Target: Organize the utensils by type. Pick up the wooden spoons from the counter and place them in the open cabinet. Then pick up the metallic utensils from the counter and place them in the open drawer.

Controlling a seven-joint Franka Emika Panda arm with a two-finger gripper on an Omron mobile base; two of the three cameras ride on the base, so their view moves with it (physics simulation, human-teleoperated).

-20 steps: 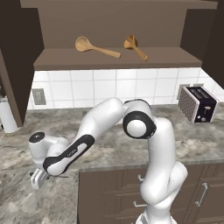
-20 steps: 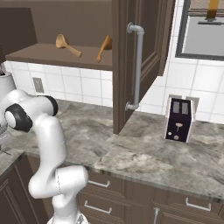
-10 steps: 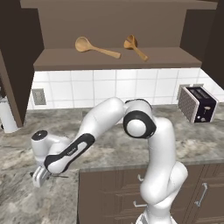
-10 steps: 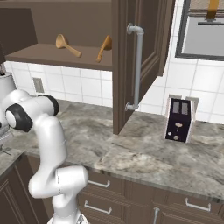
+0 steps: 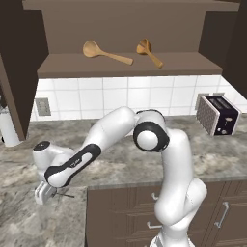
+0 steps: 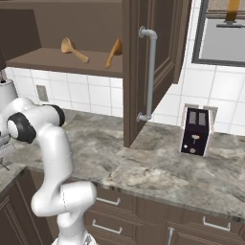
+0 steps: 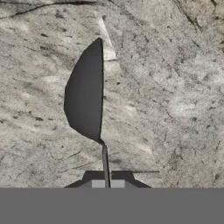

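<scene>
My gripper hangs low over the left part of the counter, shut on the thin dark metallic utensil, whose end sticks out to the right of the fingers. In the hand view the utensil's slim handle runs down between the fingertips of the gripper, and its dark head points away over the stone. Two wooden spoons lie on the shelf of the open cabinet; the right base view shows the same spoons. The open drawer is out of view.
A black toaster stands at the right of the counter. The cabinet's open door with its long grey handle juts out over the worktop. A white canister stands at the far left by the wall.
The hand has risen slightly over the left counter; the arm has otherwise hardly moved.
</scene>
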